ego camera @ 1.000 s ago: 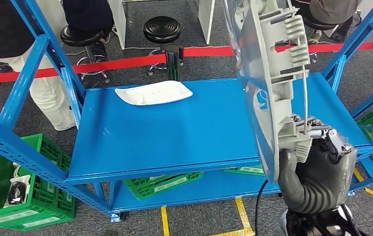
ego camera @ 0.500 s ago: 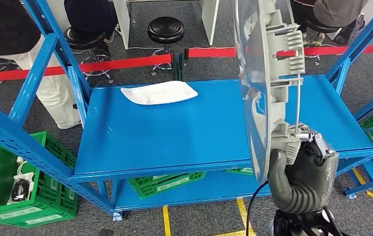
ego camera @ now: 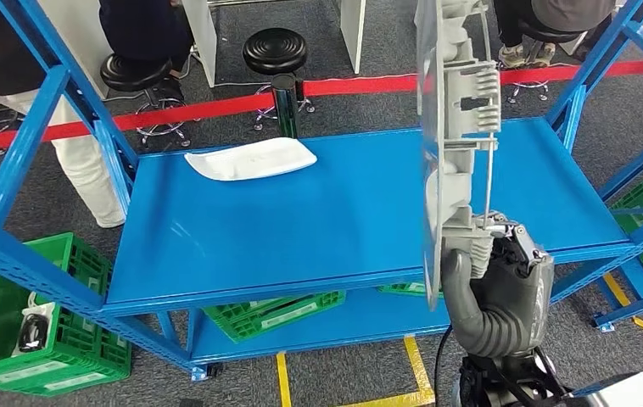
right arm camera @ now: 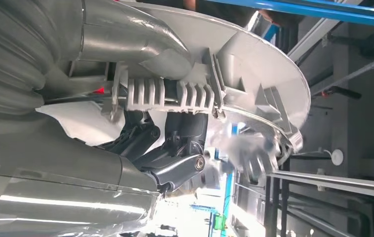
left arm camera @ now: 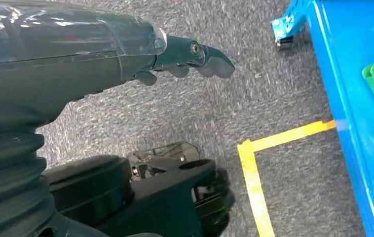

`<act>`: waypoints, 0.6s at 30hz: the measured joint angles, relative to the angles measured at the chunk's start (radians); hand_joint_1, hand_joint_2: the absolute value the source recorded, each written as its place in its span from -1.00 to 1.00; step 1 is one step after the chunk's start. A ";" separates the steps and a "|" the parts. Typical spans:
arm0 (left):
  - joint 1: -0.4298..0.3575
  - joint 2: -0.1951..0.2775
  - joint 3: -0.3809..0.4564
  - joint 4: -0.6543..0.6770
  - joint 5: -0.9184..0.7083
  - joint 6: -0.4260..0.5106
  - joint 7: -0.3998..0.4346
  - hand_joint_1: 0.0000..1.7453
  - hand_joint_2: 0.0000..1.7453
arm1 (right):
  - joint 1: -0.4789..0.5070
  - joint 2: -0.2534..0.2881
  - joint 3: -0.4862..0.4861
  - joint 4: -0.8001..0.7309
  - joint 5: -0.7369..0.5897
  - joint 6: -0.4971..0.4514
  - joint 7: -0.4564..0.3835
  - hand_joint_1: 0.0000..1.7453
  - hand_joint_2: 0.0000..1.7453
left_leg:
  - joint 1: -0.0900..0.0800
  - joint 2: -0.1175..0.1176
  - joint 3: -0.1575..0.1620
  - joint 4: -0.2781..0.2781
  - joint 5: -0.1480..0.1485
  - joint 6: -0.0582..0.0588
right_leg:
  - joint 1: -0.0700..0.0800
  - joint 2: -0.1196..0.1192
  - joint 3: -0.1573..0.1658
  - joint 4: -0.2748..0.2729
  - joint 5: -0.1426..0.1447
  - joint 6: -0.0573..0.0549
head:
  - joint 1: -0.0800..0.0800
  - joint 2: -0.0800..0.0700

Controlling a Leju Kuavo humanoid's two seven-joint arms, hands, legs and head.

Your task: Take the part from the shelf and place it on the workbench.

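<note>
My right hand (ego camera: 505, 284) grips the bottom edge of a large grey plastic part (ego camera: 458, 127) and holds it upright, edge-on, in front of the blue shelf (ego camera: 301, 229). The part rises past the top of the head view and hides part of the shelf's right side. In the right wrist view, thumb and fingers (right arm camera: 175, 148) clamp the ribbed rim of the part (right arm camera: 254, 84). A flat white part (ego camera: 250, 158) lies at the shelf's back left. My left hand (left arm camera: 190, 54) hangs over the grey floor, its fingers extended and holding nothing.
Blue uprights (ego camera: 38, 144) frame the shelf on both sides. Green crates (ego camera: 47, 339) stand on the floor at left and at right, and on the shelf's lower deck. Behind the shelf are a red barrier tape (ego camera: 216, 106), black stools (ego camera: 276, 51) and people's legs (ego camera: 81, 170). Yellow lines (ego camera: 411, 373) mark the floor.
The whole view has shifted a little. My right hand has drifted left in the picture, and the grey part it holds now stands more upright and edge-on.
</note>
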 joint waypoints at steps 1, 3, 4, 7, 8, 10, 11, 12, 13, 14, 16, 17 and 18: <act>0.000 -0.001 0.000 0.000 -0.001 0.000 -0.002 -1.00 1.00 | 0.000 0.000 0.000 0.002 0.000 0.000 0.000 1.00 1.00 | 0.001 0.000 0.014 -0.022 0.024 -0.001 | 0.000 0.000 -0.002 0.001 0.002 0.001 | -0.001 0.000; 0.000 -0.002 0.000 0.000 -0.003 0.000 -0.009 -1.00 1.00 | 0.000 0.000 0.000 0.004 0.000 0.000 0.001 1.00 1.00 | 0.004 0.001 0.086 -0.148 0.089 -0.002 | -0.001 0.000 -0.004 0.006 0.004 0.006 | -0.006 0.000; -0.001 -0.003 0.000 0.000 -0.004 0.000 -0.011 -1.00 1.00 | -0.001 0.000 0.000 0.004 0.000 0.000 0.001 1.00 1.00 | 0.004 0.001 0.120 -0.209 0.110 0.000 | -0.001 0.000 -0.006 0.009 0.006 0.010 | -0.009 0.000; -0.001 -0.006 0.000 0.000 -0.005 0.000 -0.016 -1.00 1.00 | -0.004 0.000 -0.001 0.004 0.000 0.000 0.002 1.00 1.00 | 0.000 -0.002 0.142 -0.267 0.122 0.013 | 0.001 0.003 -0.014 0.012 0.017 0.031 | -0.009 0.000; -0.001 -0.006 0.000 0.000 -0.005 0.000 -0.016 -1.00 1.00 | -0.004 0.000 -0.001 0.004 0.000 0.000 0.002 1.00 1.00 | 0.000 -0.002 0.136 -0.269 0.127 0.022 | 0.000 0.004 -0.016 0.012 0.020 0.038 | -0.008 0.000; -0.001 -0.008 0.000 0.000 -0.005 0.000 -0.016 -1.00 1.00 | -0.004 0.000 -0.002 0.005 -0.001 0.001 0.003 1.00 1.00 | 0.000 -0.001 0.126 -0.272 0.140 0.039 | -0.004 0.005 -0.028 0.035 -0.007 0.048 | -0.004 0.000; -0.002 -0.010 0.000 -0.001 -0.005 0.000 -0.017 -1.00 1.00 | -0.004 0.000 -0.002 0.005 -0.001 0.001 0.004 1.00 1.00 | 0.000 -0.001 0.119 -0.273 0.147 0.046 | -0.005 0.005 -0.042 0.073 -0.041 0.052 | 0.001 0.000; -0.002 -0.011 0.000 -0.001 -0.005 0.000 -0.017 -1.00 1.00 | -0.004 0.000 -0.002 0.006 -0.001 0.003 0.005 1.00 1.00 | -0.001 -0.001 0.111 -0.272 0.154 0.052 | -0.005 0.005 -0.060 0.131 -0.086 0.054 | 0.008 0.000; -0.001 -0.013 0.000 -0.001 -0.005 0.000 -0.017 -1.00 1.00 | -0.004 0.000 -0.002 0.006 -0.002 0.004 0.007 1.00 1.00 | -0.004 0.000 0.103 -0.272 0.160 0.056 | -0.005 0.005 -0.078 0.196 -0.129 0.055 | 0.015 0.000; -0.001 -0.013 0.000 -0.001 -0.005 0.000 -0.017 -1.00 1.00 | -0.004 0.000 -0.002 0.006 -0.003 0.005 0.008 1.00 1.00 | -0.007 0.000 0.094 -0.271 0.166 0.058 | -0.004 0.005 -0.090 0.250 -0.157 0.054 | 0.021 0.000; 0.000 -0.014 0.000 -0.002 -0.005 0.000 -0.017 -1.00 1.00 | -0.004 0.000 -0.002 0.009 -0.005 0.006 0.010 1.00 1.00 | -0.015 0.000 0.079 -0.271 0.178 0.061 | -0.002 0.005 -0.072 0.266 -0.155 0.047 | 0.030 0.000; 0.000 -0.015 0.000 -0.002 -0.005 0.000 -0.016 -1.00 1.00 | -0.004 0.000 -0.002 0.010 -0.006 0.007 0.010 1.00 1.00 | -0.019 0.000 0.074 -0.270 0.183 0.061 | 0.002 0.006 -0.038 0.220 -0.129 0.038 | 0.033 0.000; 0.000 -0.017 0.000 -0.002 -0.005 0.000 -0.016 -1.00 1.00 | -0.005 0.000 -0.002 0.011 -0.006 0.007 0.011 1.00 1.00 | -0.023 -0.001 0.070 -0.270 0.187 0.061 | 0.009 0.007 0.006 0.151 -0.101 0.025 | 0.034 0.000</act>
